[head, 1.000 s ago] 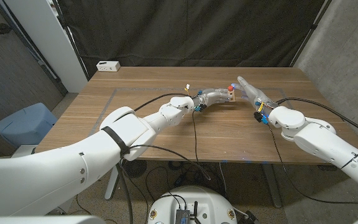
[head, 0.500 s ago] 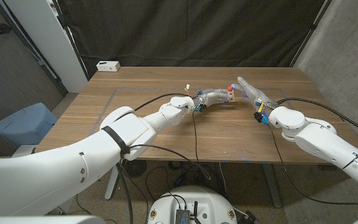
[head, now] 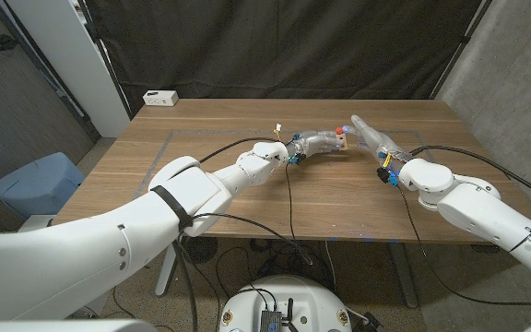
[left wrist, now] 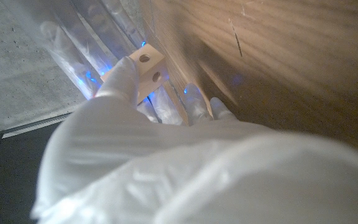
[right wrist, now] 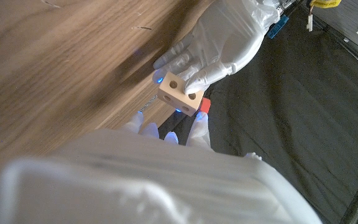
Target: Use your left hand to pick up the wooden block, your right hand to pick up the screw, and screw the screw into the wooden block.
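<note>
The block [head: 343, 140], held up over the table [head: 247, 198] by the left hand [head: 319, 143], is the landmark. Just right of the block, the right hand [head: 372, 136], open beside a red-headed screw [right wrist: 204, 106], closes that side. Left of the block, the left arm and its cables cross the table's near half. Far left of the block, a white box [head: 161, 97] sits at the back corner. Behind the block, bare wood runs to a dark curtain [head: 284, 46].
</note>
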Controlling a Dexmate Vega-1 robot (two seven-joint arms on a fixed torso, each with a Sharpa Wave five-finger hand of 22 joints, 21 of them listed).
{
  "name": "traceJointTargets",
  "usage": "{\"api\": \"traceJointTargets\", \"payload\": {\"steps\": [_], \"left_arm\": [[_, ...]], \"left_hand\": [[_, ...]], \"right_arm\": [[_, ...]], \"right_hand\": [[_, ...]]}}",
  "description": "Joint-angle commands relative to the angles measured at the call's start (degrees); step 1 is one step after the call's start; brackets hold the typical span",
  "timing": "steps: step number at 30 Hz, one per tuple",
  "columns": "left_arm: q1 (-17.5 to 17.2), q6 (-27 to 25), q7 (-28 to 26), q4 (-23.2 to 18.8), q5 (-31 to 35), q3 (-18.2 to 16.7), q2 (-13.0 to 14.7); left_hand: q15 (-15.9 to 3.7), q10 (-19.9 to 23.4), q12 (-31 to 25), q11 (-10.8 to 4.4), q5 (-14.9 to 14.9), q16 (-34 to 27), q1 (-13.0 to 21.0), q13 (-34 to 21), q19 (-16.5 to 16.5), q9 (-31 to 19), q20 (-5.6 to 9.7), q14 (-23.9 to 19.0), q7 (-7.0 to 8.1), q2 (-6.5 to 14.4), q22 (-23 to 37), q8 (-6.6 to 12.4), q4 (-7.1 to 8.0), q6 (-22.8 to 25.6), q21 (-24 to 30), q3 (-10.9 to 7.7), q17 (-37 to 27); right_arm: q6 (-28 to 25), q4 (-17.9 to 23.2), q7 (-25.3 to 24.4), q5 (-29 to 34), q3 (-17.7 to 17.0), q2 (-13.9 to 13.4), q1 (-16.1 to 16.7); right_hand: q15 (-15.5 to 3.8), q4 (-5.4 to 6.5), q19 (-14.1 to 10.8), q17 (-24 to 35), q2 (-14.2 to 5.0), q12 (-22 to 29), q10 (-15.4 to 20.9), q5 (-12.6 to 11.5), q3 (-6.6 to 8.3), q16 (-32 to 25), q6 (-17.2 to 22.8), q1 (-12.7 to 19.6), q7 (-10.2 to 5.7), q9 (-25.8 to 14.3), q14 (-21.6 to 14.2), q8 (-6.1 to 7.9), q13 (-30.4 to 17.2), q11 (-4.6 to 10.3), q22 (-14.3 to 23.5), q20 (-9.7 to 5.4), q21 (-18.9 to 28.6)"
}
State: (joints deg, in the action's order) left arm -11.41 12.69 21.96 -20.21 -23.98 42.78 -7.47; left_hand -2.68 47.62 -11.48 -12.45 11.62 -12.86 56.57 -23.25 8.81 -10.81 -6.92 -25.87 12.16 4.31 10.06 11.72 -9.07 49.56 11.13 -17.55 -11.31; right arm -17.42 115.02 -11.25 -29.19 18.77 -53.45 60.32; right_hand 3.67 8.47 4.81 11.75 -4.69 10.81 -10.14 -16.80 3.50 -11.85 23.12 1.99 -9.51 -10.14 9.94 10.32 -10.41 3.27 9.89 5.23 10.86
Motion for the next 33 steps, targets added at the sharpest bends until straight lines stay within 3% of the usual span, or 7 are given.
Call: {"api": "traceJointTargets", "payload": {"steps": [1,15,33], "left_arm": [[0.22,-0.64,-0.50,0.02,-0.01,0.20,-0.13],[0.20,-0.80,-0.70,0.02,-0.08,0.26,-0.10],[0.04,-1.35,-1.07,-1.13,0.14,0.57,0.20]], "left_hand": [[-3.35,0.46,-0.56,0.03,0.41,-0.23,-0.19,-0.10,0.19,-0.28,0.12,-0.66,-2.18,0.51,0.23,0.50,0.34,2.70,0.39,-0.10,-0.17],[-3.36,0.43,-0.54,0.03,0.42,-0.19,-0.26,-0.10,0.22,-0.28,0.11,-0.66,-2.15,0.49,0.23,0.51,0.36,2.72,0.40,-0.12,-0.16],[-3.33,0.43,-0.54,0.04,0.44,-0.19,-0.32,-0.10,0.21,-0.28,0.10,-0.59,-2.10,0.57,0.23,0.45,0.40,2.60,0.39,-0.12,-0.19]], "right_arm": [[-0.25,1.06,0.32,-0.01,0.07,-0.79,0.74],[-0.69,2.03,-0.01,-0.25,-0.29,-1.20,1.31],[-0.52,2.52,-2.20,-1.55,-3.19,-1.71,3.82]], "right_hand": [[0.06,0.03,-0.20,0.06,-1.71,0.21,-3.85,-0.34,0.12,-0.08,0.61,0.27,-0.02,0.01,8.35,0.45,-0.04,-0.31,-0.02,-0.17,0.23],[0.04,0.02,-0.25,0.05,-1.76,0.28,-3.63,-0.36,0.17,-0.08,0.91,0.32,0.04,0.01,8.32,0.51,-0.04,-0.31,-0.02,-0.18,0.23],[0.05,0.00,-0.35,0.04,-1.78,0.34,-3.41,-0.37,0.21,-0.14,1.04,0.36,0.15,0.00,8.13,0.49,-0.04,-0.40,-0.02,-0.10,0.24]]}}
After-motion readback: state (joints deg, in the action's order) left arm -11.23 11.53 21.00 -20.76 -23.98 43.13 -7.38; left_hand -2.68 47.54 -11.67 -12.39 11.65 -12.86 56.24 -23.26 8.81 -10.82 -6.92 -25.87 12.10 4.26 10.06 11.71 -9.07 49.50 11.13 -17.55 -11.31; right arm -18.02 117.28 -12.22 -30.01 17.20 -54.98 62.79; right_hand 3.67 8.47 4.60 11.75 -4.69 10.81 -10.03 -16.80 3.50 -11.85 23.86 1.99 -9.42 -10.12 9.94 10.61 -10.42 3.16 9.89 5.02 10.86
